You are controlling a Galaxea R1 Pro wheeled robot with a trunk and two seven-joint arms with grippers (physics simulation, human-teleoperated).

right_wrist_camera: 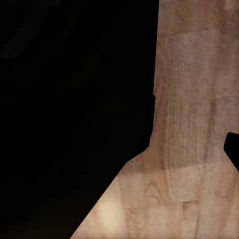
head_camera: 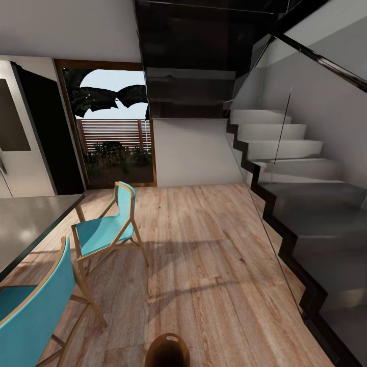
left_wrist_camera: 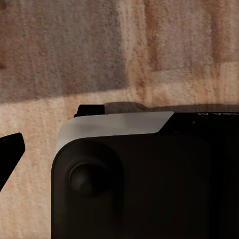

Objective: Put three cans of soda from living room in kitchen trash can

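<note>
Across pale wood-plank floor (head_camera: pixel 204 255), looking toward a wood-framed glass door (head_camera: pixel 114 127) with garden behind, passing two turquoise chairs with thin wooden frames (head_camera: pixel 104 229) beside a grey table top (head_camera: pixel 30 224), with a tall stainless-steel fridge (head_camera: pixel 15 148) at the far left and a white staircase behind a glass balustrade (head_camera: pixel 285 148) at the right. Finding the small round brown trash can with a slot handle cut-out (head_camera: pixel 167 350) standing upright on the floor at the very bottom edge of the head view, close in front of the robot's base. Seeing from the left gripper (left_wrist_camera: pixel 7 159) and the right gripper (right_wrist_camera: pixel 233 152) just a black tip at the picture border, so not being able to tell how wide the jaws are standing. Judging the orange soda cans, to be fetched from the living room, as light, thin-walled and smooth, probably denting and slipping easily; advising a moderate hold around the middle of the cylinder, not on the metal ends.
</note>
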